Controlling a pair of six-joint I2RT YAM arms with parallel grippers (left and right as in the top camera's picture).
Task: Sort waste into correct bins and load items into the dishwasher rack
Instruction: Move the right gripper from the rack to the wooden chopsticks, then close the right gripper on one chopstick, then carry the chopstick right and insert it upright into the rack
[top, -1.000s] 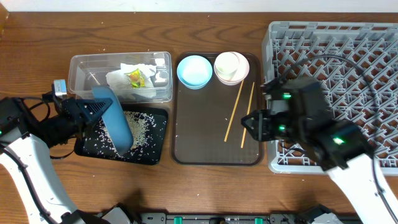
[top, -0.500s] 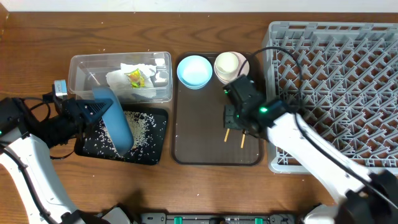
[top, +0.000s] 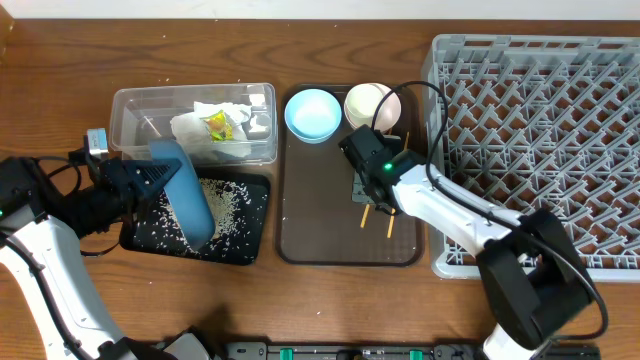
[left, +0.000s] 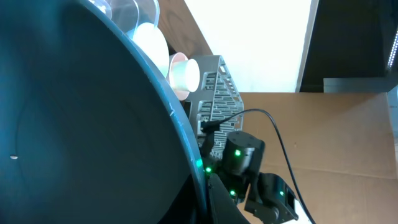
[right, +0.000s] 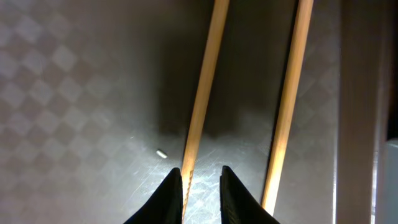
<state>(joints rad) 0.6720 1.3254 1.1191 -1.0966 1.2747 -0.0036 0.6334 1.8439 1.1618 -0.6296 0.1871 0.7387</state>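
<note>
Right gripper (right: 200, 186) is hanging low over the right half of the brown serving tray (top: 320, 210), fingers (right: 173, 190) standing apart. They are straddling the middle of the left chopstick (right: 202, 106), not pinching it. The right chopstick (right: 287, 106) is lying just beside it, outside the fingers, closer to the tray's right rim. Both chopsticks are resting flat on the tray floor, with one loose rice grain (right: 161, 153) sitting on the tray just left of them. From overhead the right gripper (top: 368, 196) is covering the sticks' middle, and only their near tips (top: 366, 216) and the right stick's far end are showing.

Left of the tray, the black tray (top: 245, 250) is sitting just beside its left rim, with rice (top: 225, 200) scattered inside. Left gripper (top: 158, 175) is clamping the edge of the dark-blue plate (top: 185, 195) and holding it tilted steeply on edge over that black tray. Whether the plate's lower rim is touching the rice, cannot tell. In the left wrist view the dark-blue plate (left: 74, 124) is filling most of the frame.

Further back on the tray's left, the clear tub (top: 125, 110) is holding the white napkin (top: 190, 128) and the yellow-green wrapper (top: 216, 124).

At the tray's far end, the light-blue bowl (top: 313, 113) is sitting left, and the pink bowl (top: 393, 110) right with the white cup (top: 368, 103) nested in it.

The grey rack (top: 560, 130) is standing along the tray's right side.
</note>
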